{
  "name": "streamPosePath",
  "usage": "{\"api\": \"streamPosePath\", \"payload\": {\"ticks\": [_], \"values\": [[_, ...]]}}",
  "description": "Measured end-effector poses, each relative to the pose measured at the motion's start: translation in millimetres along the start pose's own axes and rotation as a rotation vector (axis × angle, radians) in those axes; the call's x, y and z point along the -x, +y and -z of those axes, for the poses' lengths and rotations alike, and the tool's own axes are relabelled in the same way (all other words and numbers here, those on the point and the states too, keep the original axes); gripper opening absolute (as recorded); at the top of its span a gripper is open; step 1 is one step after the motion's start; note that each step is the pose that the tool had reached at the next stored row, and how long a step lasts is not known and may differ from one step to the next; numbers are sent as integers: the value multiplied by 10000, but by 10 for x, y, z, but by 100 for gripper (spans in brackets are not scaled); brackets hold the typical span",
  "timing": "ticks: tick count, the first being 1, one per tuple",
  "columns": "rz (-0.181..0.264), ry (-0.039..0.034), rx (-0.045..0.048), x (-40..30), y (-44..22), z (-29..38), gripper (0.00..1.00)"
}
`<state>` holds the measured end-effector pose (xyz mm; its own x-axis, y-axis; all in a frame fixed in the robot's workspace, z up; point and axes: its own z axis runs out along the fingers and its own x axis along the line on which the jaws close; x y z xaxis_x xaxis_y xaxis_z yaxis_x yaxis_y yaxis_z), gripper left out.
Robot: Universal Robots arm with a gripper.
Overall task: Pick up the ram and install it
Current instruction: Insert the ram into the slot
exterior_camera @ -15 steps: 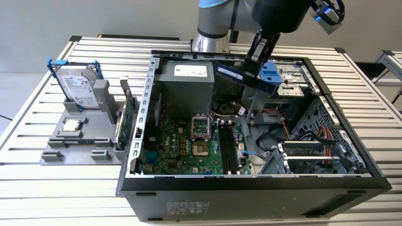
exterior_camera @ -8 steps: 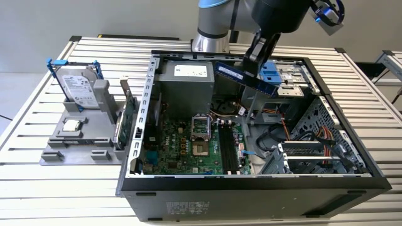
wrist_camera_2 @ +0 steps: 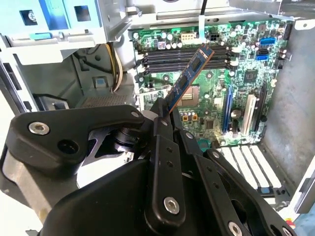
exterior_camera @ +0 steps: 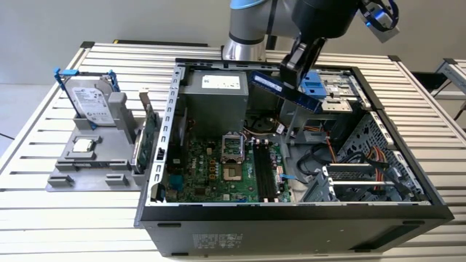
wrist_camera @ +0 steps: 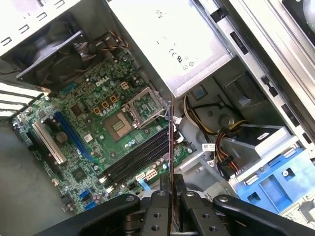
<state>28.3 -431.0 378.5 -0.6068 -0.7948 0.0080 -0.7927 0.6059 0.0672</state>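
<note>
Aloft, ram (exterior_camera: 271, 85) clamped between jaws; tilted above motherboard (exterior_camera: 218, 169)

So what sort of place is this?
Probably a robot lab bench for PC assembly: open black computer case on a white slatted metal table, grey parts holder beside it, hand gripping a slim blue ram stick.
</note>
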Motion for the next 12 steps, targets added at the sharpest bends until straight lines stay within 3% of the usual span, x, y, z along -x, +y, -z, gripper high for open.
{"api": "streamPosePath", "payload": {"ticks": [12], "values": [[-966, -65, 7, 0, 0, 0, 0]]}}
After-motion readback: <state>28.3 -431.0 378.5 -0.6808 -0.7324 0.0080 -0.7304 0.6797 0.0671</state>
